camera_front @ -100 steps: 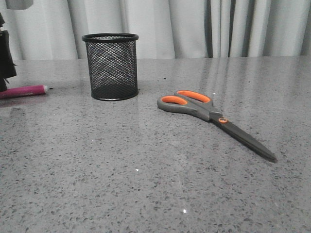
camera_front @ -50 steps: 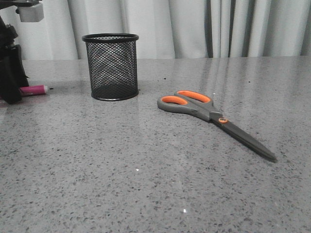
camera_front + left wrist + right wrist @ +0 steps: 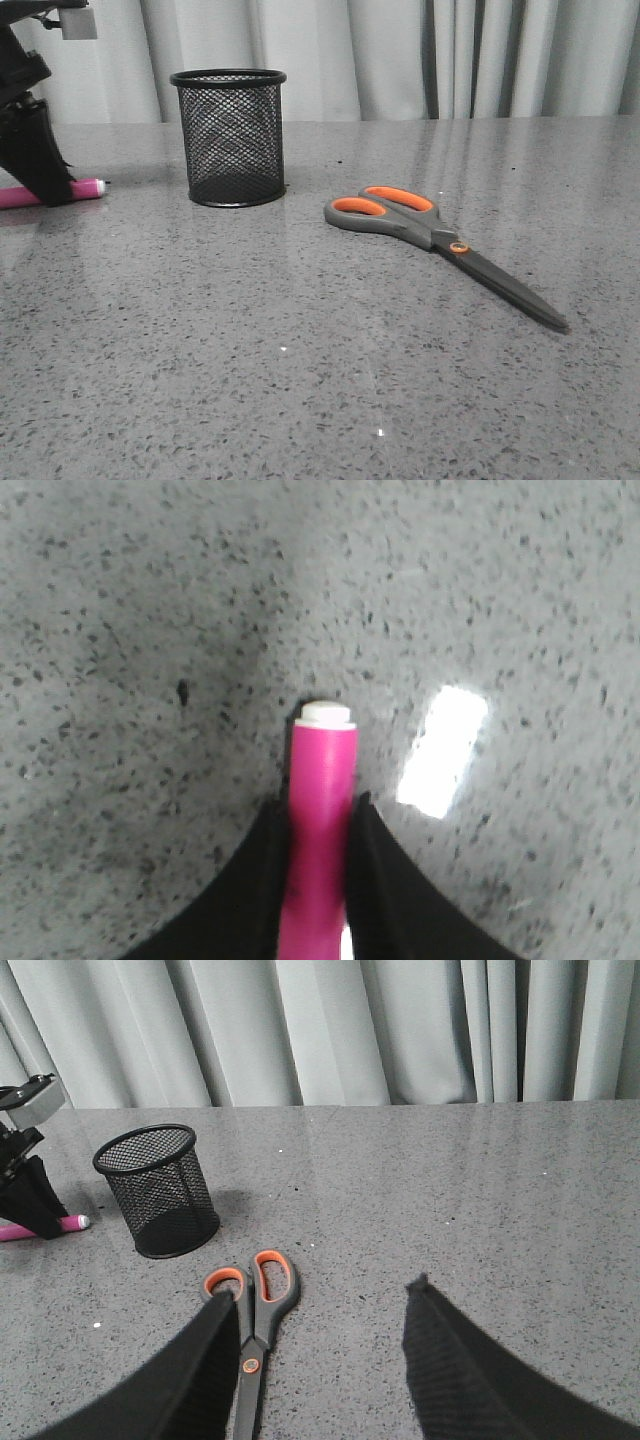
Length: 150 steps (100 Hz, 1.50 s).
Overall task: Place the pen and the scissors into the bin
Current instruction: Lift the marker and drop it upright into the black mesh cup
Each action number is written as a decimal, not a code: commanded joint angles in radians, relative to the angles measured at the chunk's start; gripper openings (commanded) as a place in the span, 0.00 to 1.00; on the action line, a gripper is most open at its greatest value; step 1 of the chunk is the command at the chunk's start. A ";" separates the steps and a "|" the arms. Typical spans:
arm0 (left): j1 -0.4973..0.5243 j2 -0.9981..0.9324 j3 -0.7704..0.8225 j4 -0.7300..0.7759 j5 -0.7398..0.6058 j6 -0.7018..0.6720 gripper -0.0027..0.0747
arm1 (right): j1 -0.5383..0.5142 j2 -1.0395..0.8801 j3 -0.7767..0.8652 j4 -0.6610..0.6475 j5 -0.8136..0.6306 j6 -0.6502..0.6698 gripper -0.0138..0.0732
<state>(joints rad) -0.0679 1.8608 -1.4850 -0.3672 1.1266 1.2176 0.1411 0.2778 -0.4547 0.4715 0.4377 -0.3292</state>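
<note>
The scissors (image 3: 430, 234) lie flat and closed on the gray table (image 3: 300, 380), a bit right of the middle, with the blade tips pointing to the near right corner and the orange-lined loops pointing back toward the bin (image 3: 229, 136). The right gripper (image 3: 318, 1305) is held back from them with its two fingers spread wide — it holds nothing. Farther back and to the left, the black mesh bin stands upright, apart from the scissors. At the left edge of the table, the pink pen (image 3: 88, 188) lies flat with its white tip toward the bin. The left gripper (image 3: 320, 815) is down on it — one finger on each side, touching the pen.
</note>
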 commanded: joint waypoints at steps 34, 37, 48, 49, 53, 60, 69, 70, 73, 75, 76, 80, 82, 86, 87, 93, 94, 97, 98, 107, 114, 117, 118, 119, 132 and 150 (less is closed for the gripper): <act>-0.011 -0.293 -0.016 -0.495 -0.232 -0.046 0.01 | 0.000 0.019 -0.032 0.004 -0.098 -0.011 0.55; -0.011 -0.301 -0.016 -0.518 -0.233 -0.046 0.01 | 0.000 0.019 -0.032 0.004 -0.098 -0.011 0.55; -0.011 -0.326 -0.016 -0.674 -0.244 -0.046 0.01 | 0.000 0.019 -0.032 0.004 -0.102 -0.011 0.55; -0.011 -0.326 -0.016 -0.687 -0.244 -0.046 0.01 | 0.000 0.019 -0.032 0.004 -0.103 -0.011 0.55; -0.011 -0.328 -0.016 -0.767 -0.244 -0.039 0.01 | 0.000 0.019 -0.032 0.004 -0.105 -0.011 0.55; -0.011 -0.328 -0.008 -0.913 -0.239 0.019 0.01 | 0.000 0.019 -0.032 0.004 -0.109 -0.011 0.55; -0.021 -0.328 0.014 -1.112 -0.228 0.129 0.01 | 0.000 0.019 -0.032 0.004 -0.111 -0.011 0.55; -0.022 -0.328 0.018 -1.127 -0.228 0.148 0.01 | 0.000 0.019 -0.032 0.004 -0.111 -0.011 0.55; -0.032 -0.328 0.027 -1.185 -0.225 0.186 0.01 | 0.000 0.019 -0.032 0.004 -0.111 -0.011 0.55; -0.039 -0.328 0.034 -1.228 -0.225 0.216 0.01 | 0.000 0.019 -0.032 0.004 -0.111 -0.011 0.55; -0.042 -0.328 0.037 -1.256 -0.223 0.226 0.01 | 0.000 0.019 -0.032 0.004 -0.111 -0.011 0.55; -0.057 -0.328 0.054 -1.323 -0.221 0.280 0.01 | 0.000 0.019 -0.032 0.004 -0.111 -0.011 0.55; -0.067 -0.328 0.064 -1.358 -0.221 0.305 0.01 | 0.000 0.019 -0.032 0.004 -0.111 -0.011 0.55; -0.088 -0.328 0.080 -1.414 -0.221 0.352 0.01 | 0.000 0.019 -0.032 0.004 -0.111 -0.011 0.55; -0.091 -0.328 0.087 -1.420 -0.221 0.358 0.01 | 0.000 0.019 -0.032 0.004 -0.111 -0.011 0.55; -0.119 -0.328 0.111 -1.449 -0.221 0.416 0.01 | 0.000 0.019 -0.032 0.004 -0.111 -0.011 0.55; -0.121 -0.326 0.116 -1.449 -0.221 0.422 0.01 | 0.000 0.019 -0.032 0.004 -0.111 -0.011 0.55; -0.132 -0.326 0.128 -1.451 -0.221 0.440 0.01 | 0.000 0.019 -0.032 0.004 -0.111 -0.011 0.55; -0.137 -0.326 0.134 -1.451 -0.221 0.449 0.01 | 0.000 0.019 -0.032 0.004 -0.111 -0.011 0.55; -0.156 -0.320 0.173 -1.464 -0.232 0.495 0.01 | 0.000 0.019 -0.032 0.004 -0.111 -0.011 0.55; -0.159 -0.307 0.195 -1.482 -0.232 0.514 0.01 | 0.000 0.019 -0.032 0.004 -0.111 -0.011 0.55; -0.159 -0.297 0.202 -1.482 -0.232 0.514 0.01 | 0.000 0.019 -0.032 0.004 -0.111 -0.011 0.55; -0.159 -0.292 0.202 -1.482 -0.232 0.514 0.01 | 0.000 0.019 -0.032 0.004 -0.111 -0.011 0.55; -0.159 -0.289 0.203 -1.482 -0.232 0.514 0.01 | 0.000 0.019 -0.032 0.004 -0.111 -0.011 0.55; -0.159 -0.235 0.205 -1.482 -0.214 0.514 0.01 | 0.000 0.019 -0.032 0.004 -0.111 -0.011 0.55; -0.159 -0.170 0.205 -1.482 -0.212 0.514 0.01 | 0.000 0.019 -0.032 0.004 -0.111 -0.011 0.55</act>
<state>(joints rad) -0.2178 1.7055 -1.2547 -1.7588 0.8679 1.7207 0.1411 0.2778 -0.4547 0.4715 0.4022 -0.3292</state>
